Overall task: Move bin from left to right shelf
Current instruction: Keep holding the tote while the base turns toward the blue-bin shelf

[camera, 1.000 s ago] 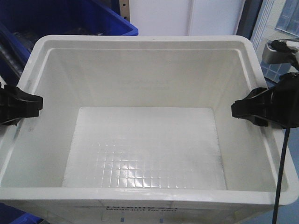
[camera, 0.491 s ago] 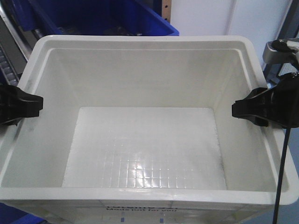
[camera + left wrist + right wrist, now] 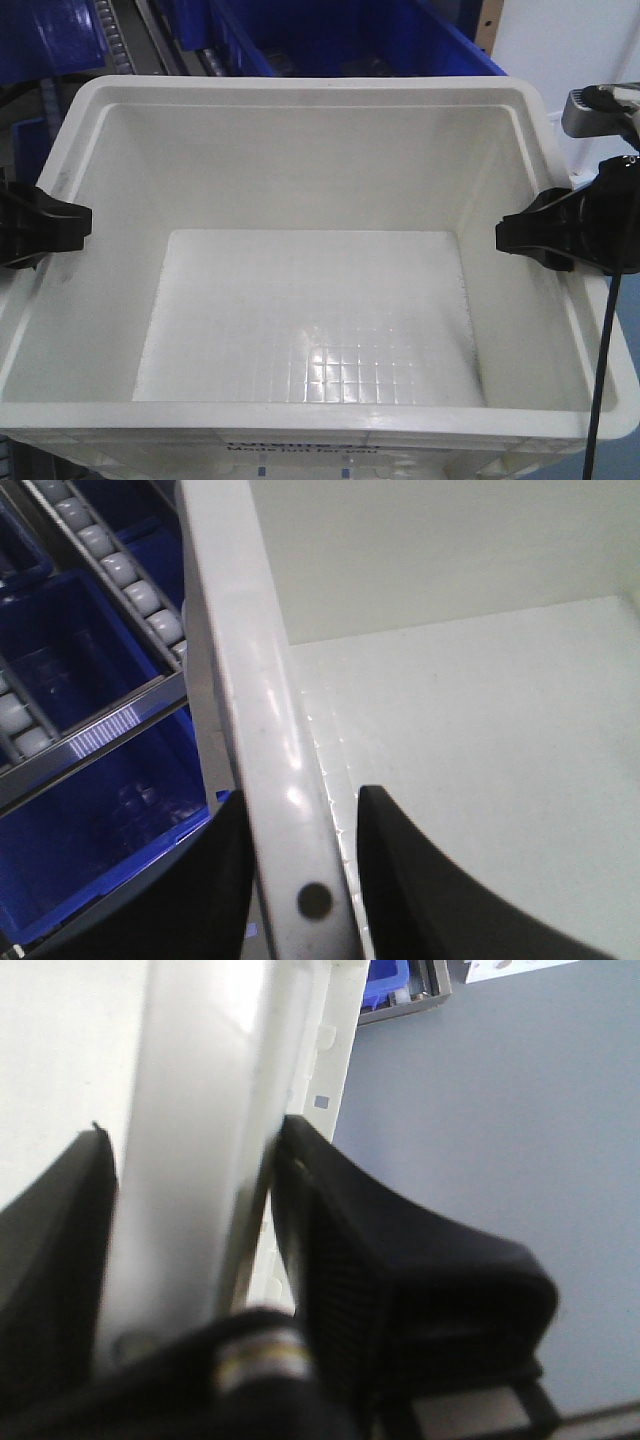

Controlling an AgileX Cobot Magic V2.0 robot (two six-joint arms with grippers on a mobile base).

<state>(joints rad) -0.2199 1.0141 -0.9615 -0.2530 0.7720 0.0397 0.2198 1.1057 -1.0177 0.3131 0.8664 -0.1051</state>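
The white bin (image 3: pixel 300 92) fills the front view, empty, with its gridded floor showing. My left gripper (image 3: pixel 50 228) is shut on its left rim, and my right gripper (image 3: pixel 540 232) is shut on its right rim. In the left wrist view the rolled rim (image 3: pixel 250 680) runs between the black fingers (image 3: pixel 430 880) of the left gripper (image 3: pixel 300 815). In the right wrist view the right gripper (image 3: pixel 195 1150) clamps the bin wall (image 3: pixel 190 1080). Behind the bin stands the right shelf (image 3: pixel 120 35), whose white roller rail (image 3: pixel 120 570) also shows beside the bin.
Dark blue bins (image 3: pixel 350 35) sit on the rack just beyond the far rim; more blue bins (image 3: pixel 70 650) lie below the rollers on the left. Grey floor (image 3: pixel 500 1110) lies under the bin's right side. A white wall (image 3: pixel 580 40) is at the back right.
Both grippers keep the same hold on the bin. The blue bins and rack behind have slid rightward across the view, now spanning most of the far rim.
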